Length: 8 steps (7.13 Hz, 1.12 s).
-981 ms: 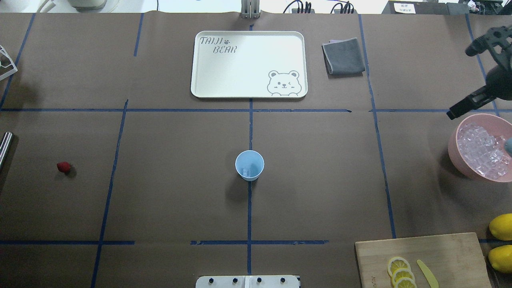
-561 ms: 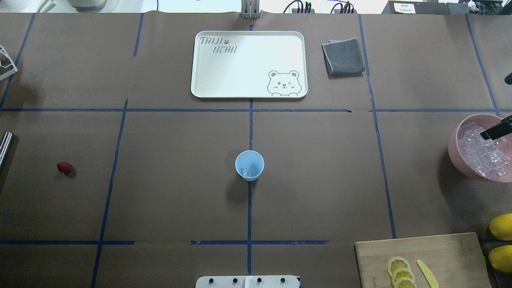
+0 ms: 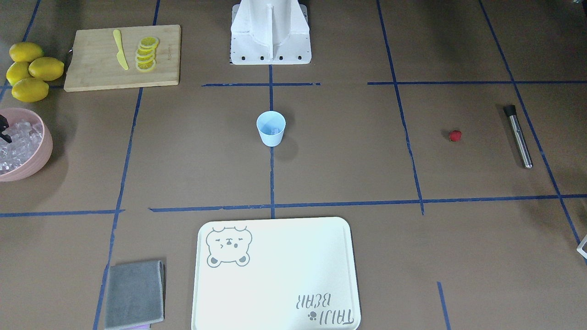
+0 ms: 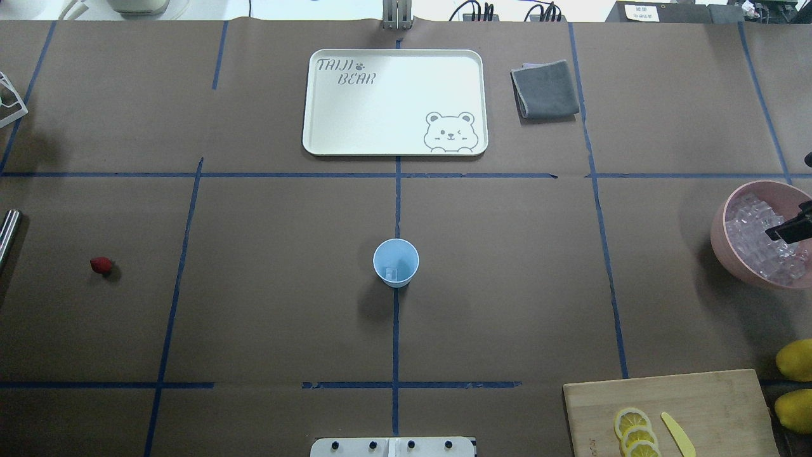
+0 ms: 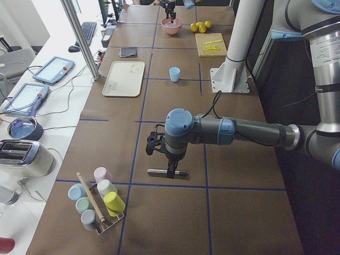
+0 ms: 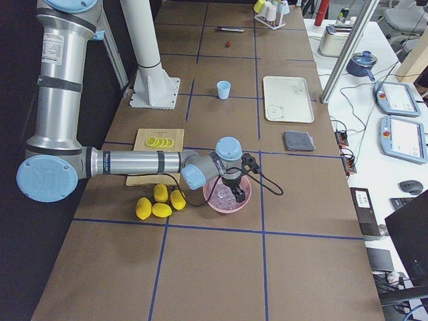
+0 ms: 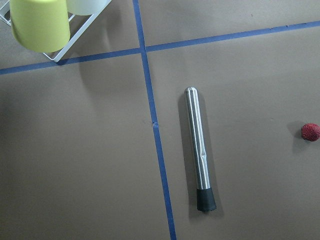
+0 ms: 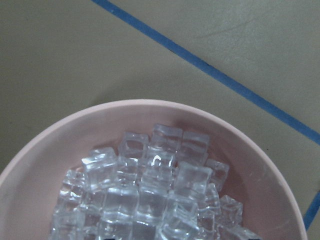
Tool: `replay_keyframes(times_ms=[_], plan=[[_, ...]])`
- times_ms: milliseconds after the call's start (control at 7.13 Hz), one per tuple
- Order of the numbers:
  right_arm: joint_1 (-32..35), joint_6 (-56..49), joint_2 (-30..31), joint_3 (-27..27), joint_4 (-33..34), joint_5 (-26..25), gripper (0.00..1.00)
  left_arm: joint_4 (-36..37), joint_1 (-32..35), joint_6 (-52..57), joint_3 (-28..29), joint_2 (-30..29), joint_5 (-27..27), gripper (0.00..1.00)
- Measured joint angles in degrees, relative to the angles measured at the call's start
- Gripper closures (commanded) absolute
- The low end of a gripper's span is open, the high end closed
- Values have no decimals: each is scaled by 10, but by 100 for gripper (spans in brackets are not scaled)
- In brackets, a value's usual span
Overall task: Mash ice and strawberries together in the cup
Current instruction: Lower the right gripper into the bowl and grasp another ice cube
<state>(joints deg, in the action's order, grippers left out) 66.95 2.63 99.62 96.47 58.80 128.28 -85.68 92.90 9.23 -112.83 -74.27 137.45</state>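
Glassy clear ice (image 8: 150,195), smooth pink plastic bowl (image 8: 55,147), shiny metal rod (image 7: 195,140), matt brown paper table covering (image 4: 285,317)

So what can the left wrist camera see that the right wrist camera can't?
Only the left wrist camera shows a metal stick with a black tip lying flat, the red strawberry at the right edge, and a yellow-green cup in the top corner. Only the right wrist camera shows the pink bowl heaped with ice. Both show the brown table cover with blue tape lines on it.
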Motion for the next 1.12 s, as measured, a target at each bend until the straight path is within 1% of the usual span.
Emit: replay_keyframes(times_ms=[140, 280, 421, 701, 1122], plan=[[-11, 0, 14, 11, -2, 0, 17, 1, 0, 0, 0, 0, 0, 0], [-21, 0, 31, 26, -3, 0, 25, 2, 0, 0, 0, 1, 0, 0], [-30, -1, 42, 36, -3, -1, 30, 2, 0, 0, 0, 1, 0, 0], [-47, -1, 46, 39, -2, -6, 30, 4, 0, 0, 0, 1, 0, 0], [-52, -17, 45, 35, 0, -9, 35, 4, 0, 0, 1, 1, 0, 0]])
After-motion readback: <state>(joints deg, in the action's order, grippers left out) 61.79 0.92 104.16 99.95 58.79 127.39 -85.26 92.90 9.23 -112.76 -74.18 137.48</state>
